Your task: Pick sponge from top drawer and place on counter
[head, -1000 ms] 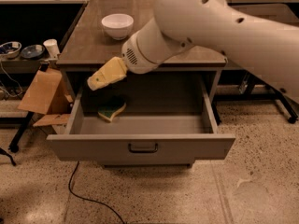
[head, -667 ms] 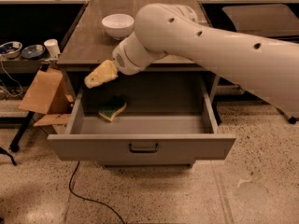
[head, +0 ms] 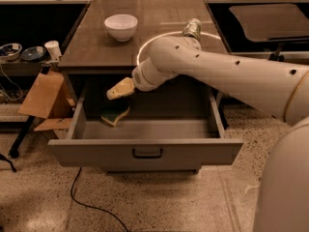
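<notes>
The sponge (head: pixel 115 114), dark green on top with a yellow edge, lies on the floor of the open top drawer (head: pixel 145 151) near its left side. My tan gripper (head: pixel 114 93) hangs just above and slightly behind the sponge, inside the drawer opening, pointing left and down. It does not touch the sponge. The glossy grey-brown counter (head: pixel 91 42) with its white arc lies above the drawer.
A white bowl (head: pixel 120 26) stands on the counter's back left. A metal can (head: pixel 192 28) stands at the counter's back right, by my arm. Cardboard pieces (head: pixel 44 95) lean left of the drawer. Bowls and a cup (head: pixel 51 50) sit on a left side shelf.
The arm has swung rightward and lower, and the gripper has dropped from the drawer's upper left edge to a spot just over the sponge. The sponge has not moved.
</notes>
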Robot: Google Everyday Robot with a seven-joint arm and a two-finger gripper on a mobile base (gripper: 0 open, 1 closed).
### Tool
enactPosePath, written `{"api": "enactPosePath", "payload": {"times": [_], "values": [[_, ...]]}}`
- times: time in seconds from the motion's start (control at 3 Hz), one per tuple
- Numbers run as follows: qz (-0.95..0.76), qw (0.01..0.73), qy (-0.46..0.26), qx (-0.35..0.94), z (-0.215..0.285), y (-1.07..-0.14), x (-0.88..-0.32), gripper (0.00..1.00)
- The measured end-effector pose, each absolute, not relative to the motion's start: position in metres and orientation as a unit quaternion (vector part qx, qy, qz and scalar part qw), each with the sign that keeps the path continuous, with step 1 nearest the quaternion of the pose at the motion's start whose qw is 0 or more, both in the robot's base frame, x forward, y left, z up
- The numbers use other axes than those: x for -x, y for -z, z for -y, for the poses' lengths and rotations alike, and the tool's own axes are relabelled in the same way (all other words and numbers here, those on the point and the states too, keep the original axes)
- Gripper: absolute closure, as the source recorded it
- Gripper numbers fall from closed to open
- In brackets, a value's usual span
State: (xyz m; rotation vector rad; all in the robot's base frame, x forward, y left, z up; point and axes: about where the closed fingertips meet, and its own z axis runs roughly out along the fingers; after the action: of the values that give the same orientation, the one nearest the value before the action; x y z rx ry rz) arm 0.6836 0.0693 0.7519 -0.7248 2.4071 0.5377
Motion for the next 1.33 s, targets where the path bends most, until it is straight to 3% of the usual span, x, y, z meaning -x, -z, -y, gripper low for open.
{"api": "enactPosePath", "payload": {"times": [0.33,0.67,1.33], "values": [[-0.92,0.252,-0.198,0.225,-0.039,-0.705,-0.676,0.0],[-0.916,0.257,-0.212,0.223,-0.049,-0.684,-0.672,0.0],[-0.86,0.335,-0.254,0.288,-0.137,-0.667,-0.682,0.0]]}}
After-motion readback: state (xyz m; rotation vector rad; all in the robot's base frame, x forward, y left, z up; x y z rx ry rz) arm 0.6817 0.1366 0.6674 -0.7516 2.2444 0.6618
